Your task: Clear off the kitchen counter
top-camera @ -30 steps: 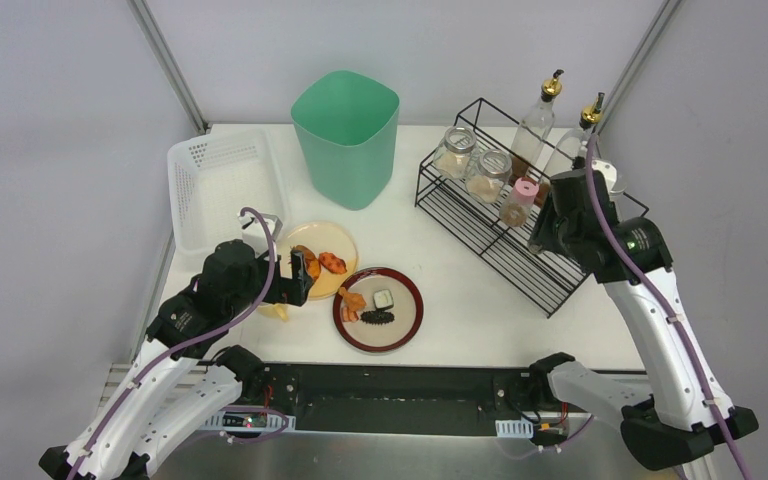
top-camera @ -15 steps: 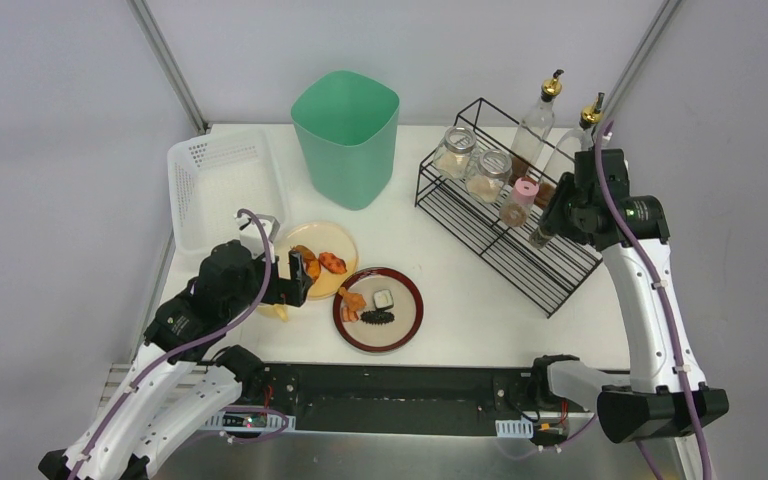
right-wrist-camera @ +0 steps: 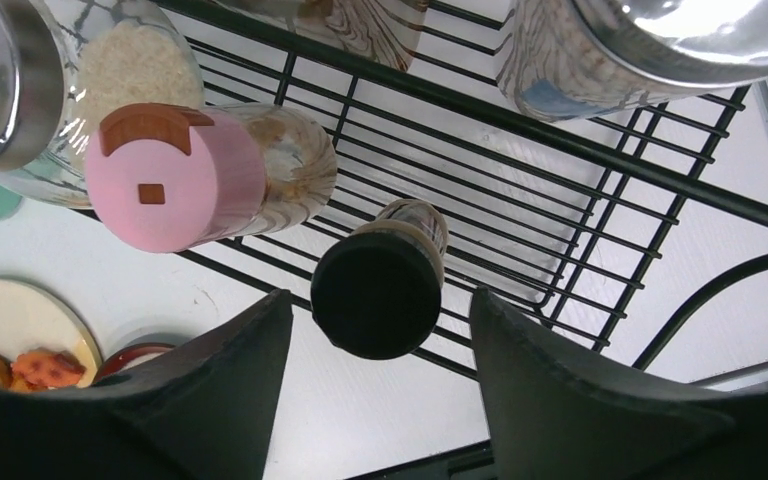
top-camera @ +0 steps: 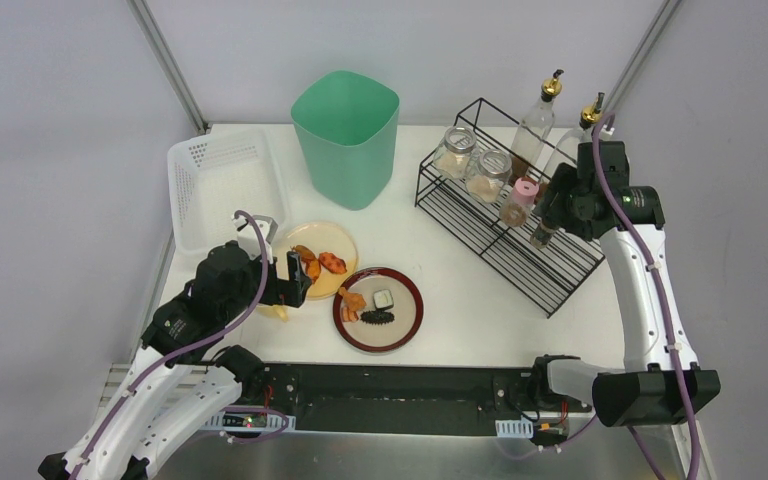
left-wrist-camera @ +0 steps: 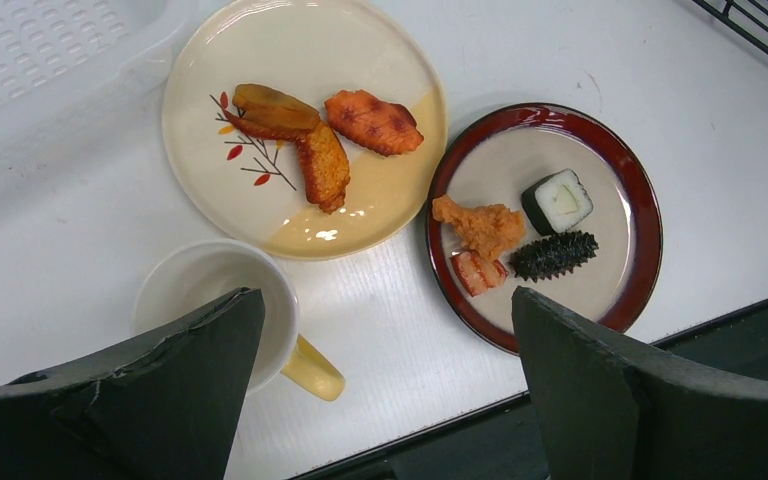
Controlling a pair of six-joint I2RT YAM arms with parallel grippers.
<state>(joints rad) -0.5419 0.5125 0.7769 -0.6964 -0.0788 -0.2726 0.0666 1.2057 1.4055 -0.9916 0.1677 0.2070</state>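
Right tool (right-wrist-camera: pixel 377 312) has opened off the black-capped bottle (right-wrist-camera: pixel 378 285) in the rack (right-wrist-camera: pixel 560 140).

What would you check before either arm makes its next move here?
1. Right gripper open, jaws either side of the black-capped bottle, not touching: ok.
2. That bottle upright on the wire rack: ok.
3. Pink-lidded jar apart from the right gripper: ok, though close.
4. Left gripper open and empty: ok.
5. Mug upright beside the cream plate: ok.
6. Kitchen counter cleared: not ok; the cream plate and the red-rimmed plate hold food.
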